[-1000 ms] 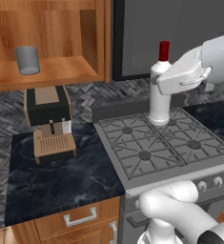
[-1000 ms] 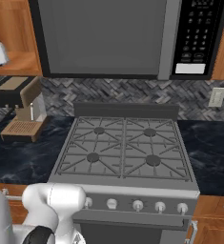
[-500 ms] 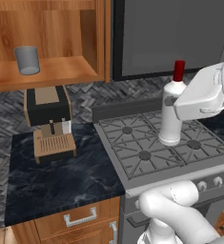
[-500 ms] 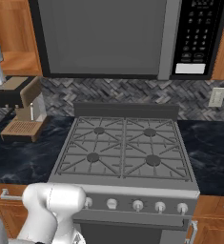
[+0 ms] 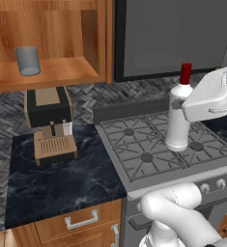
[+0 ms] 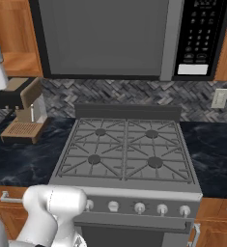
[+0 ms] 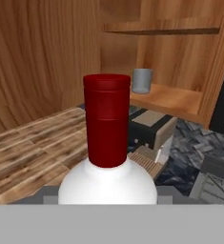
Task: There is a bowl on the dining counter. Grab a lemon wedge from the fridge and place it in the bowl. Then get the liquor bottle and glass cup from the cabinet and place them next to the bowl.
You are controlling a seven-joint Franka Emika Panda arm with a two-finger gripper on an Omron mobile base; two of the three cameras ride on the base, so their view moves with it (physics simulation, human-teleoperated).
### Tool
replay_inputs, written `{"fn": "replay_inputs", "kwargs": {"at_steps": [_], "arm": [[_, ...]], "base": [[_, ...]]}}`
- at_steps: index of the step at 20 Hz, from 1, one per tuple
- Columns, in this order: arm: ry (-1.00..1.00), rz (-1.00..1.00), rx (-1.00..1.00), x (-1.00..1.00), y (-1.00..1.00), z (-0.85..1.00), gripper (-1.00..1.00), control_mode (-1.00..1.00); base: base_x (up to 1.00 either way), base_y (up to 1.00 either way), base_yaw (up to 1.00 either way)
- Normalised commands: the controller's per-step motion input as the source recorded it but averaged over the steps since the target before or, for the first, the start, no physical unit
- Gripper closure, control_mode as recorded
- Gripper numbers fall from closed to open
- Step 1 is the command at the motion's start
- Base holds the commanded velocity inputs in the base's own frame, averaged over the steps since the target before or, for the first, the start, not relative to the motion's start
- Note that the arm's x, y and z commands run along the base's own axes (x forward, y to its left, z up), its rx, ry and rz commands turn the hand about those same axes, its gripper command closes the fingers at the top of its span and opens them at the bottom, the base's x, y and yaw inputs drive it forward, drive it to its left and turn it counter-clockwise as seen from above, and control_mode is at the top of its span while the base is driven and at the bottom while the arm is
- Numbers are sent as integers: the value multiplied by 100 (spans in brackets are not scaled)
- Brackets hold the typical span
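The small white liquor bottle with narrow neck and red cap point(image 5: 177, 123) stands upright, lifted in the air in front of the stove and gripped at its shoulder. The plain grey translucent straight-sided glass cup point(image 5: 27, 61) stands upright on the shelf of the open orange-brown wooden wall cabinet point(image 5: 62, 72), towards its left.

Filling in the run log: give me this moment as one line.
phase: carrying | gripper: shut on liquor bottle, held upright in front of stove | glass cup: on cabinet shelf | coffee machine: on counter
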Motion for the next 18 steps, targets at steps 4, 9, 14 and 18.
{"fn": "replay_inputs", "kwargs": {"at_steps": [4, 9, 14, 18], "arm": [[0, 0, 0, 0, 0, 0, 100, 100], [0, 0, 0, 0, 0, 0, 100, 100], [0, 0, 0, 0, 0, 0, 100, 100], [0, 0, 0, 0, 0, 0, 100, 100]], "base": [[-92, -4, 1], [-100, 0, 30], [-100, 10, 71], [-77, 17, 90]]}}
